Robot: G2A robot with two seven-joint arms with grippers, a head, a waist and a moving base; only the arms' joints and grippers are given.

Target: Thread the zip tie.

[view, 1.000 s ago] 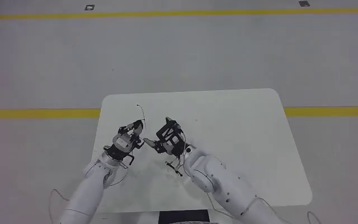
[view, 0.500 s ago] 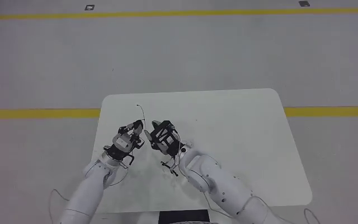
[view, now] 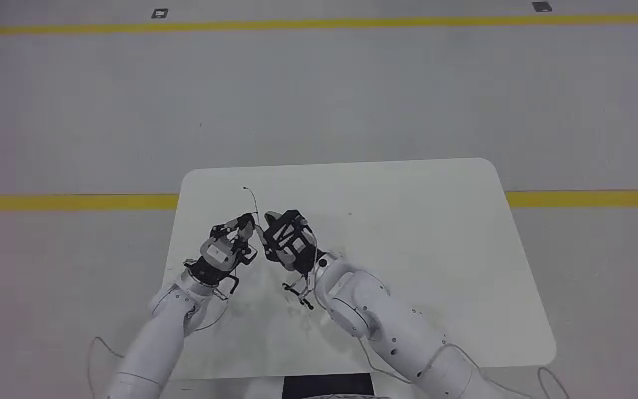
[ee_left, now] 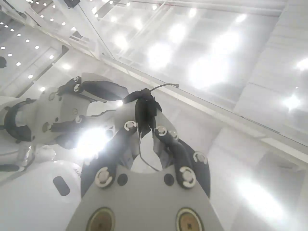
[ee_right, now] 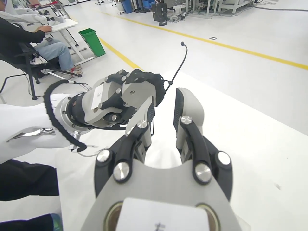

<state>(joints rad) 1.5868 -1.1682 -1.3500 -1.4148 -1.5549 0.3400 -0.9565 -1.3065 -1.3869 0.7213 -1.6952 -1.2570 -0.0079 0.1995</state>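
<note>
Top view has both arms meeting over the near-left part of the white table (view: 429, 199), the left gripper (view: 242, 227) and right gripper (view: 263, 233) almost nose to nose, with the zip tie (view: 253, 202) a thin dark line rising from between them. To my eye the left gripper is the holder. Its jaws are pinched tight on the strap partway along, so the free length with its small blocky end stands up off the table where the other arm can get at it. The right gripper is slightly open and closing, with nothing in it, its gap aimed at the strap just beside that pinch; I'd guess it is lining up to take hold. Right wrist view makes that open gap plain and shows the strap's gentle curve, which from above is barely a hair. Left wrist view gives the clamp itself, plus a short tail of strap trailing back between the fingers toward the palm
</note>
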